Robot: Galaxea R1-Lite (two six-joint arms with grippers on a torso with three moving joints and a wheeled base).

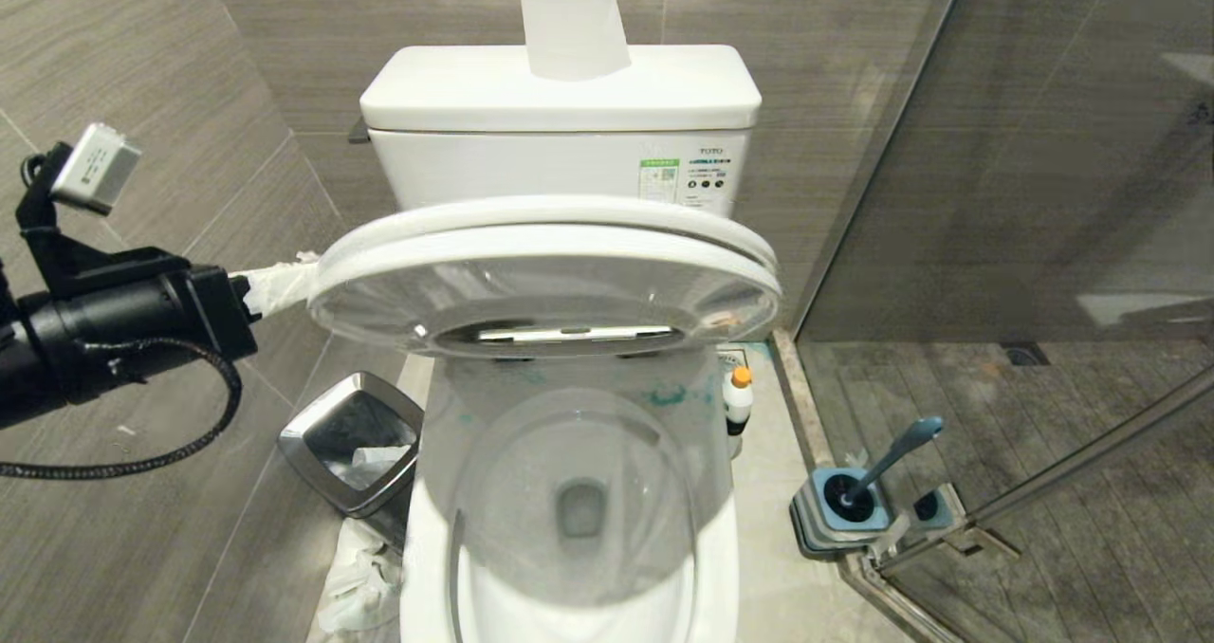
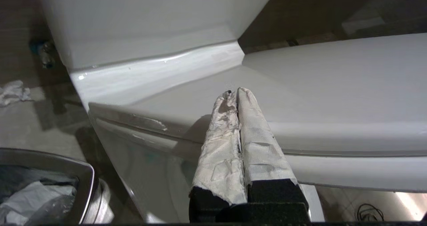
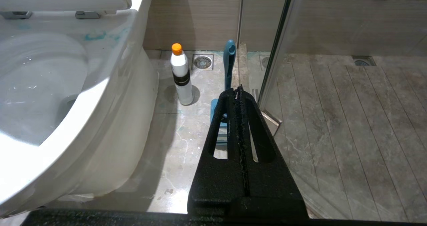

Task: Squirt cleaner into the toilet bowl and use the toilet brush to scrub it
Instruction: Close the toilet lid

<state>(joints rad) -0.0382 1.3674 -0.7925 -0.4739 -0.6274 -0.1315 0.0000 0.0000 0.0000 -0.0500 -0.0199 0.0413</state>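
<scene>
The toilet bowl (image 1: 569, 529) fills the lower centre of the head view, open, with water at the bottom and smears of blue-green cleaner on the rim near the hinge. Its seat and lid (image 1: 545, 273) stand half raised above it across the middle of the frame, with the cistern (image 1: 560, 121) behind at top centre carrying a toilet paper roll (image 1: 572, 17).

At lower left of the head view, just beside the bowl, sits a square steel bin (image 1: 351, 439) holding crumpled white paper; more crumpled paper (image 1: 360, 586) lies on the floor below it.

At lower right, by the glass shower door (image 1: 1043, 245), the square blue-and-grey base (image 1: 844, 510) holds the toilet brush (image 1: 892, 458), head down in the holder, handle tilted toward the upper right.

The cleaner (image 1: 737, 401) stands upright on the floor, right of the bowl, orange cap on.

The left gripper (image 2: 236, 96), its fingers wrapped in white paper, is clenched with nothing between them, tips against the left edge of the raised lid. The right gripper (image 3: 238, 92) is also pressed shut and empty, hanging over the floor with the brush beyond it.
</scene>
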